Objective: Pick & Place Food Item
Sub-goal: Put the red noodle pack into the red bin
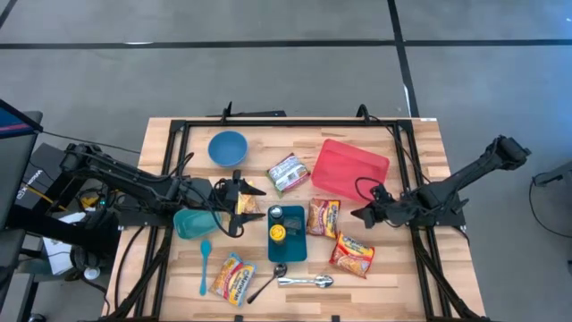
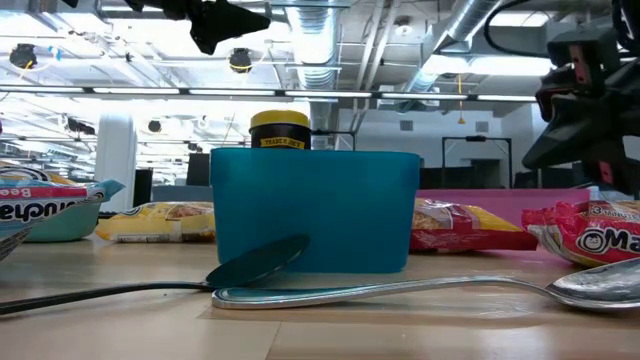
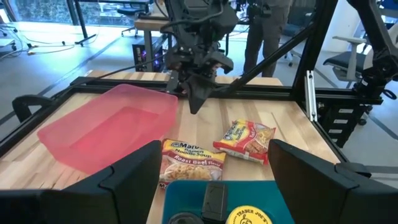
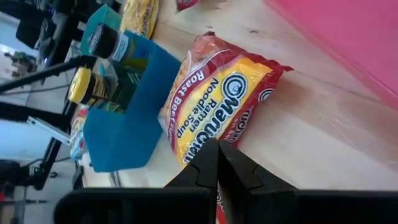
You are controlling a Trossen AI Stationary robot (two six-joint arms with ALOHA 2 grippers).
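wood table (image 1: 407,268): pink tray (image 1: 350,167) 1 o'clock, blue bowl (image 1: 227,148) 11, teal bin (image 1: 287,233) center, spoons (image 1: 304,281) 6.

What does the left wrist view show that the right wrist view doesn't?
Only the left wrist view shows the right gripper, shut, hanging by the pink tray, a second noodle packet, and a person behind the table. Only the right wrist view shows the dark jar's side in the teal box. Both share the roast beef noodle packet, the teal box, the yellow-lidded jar and the pink tray.
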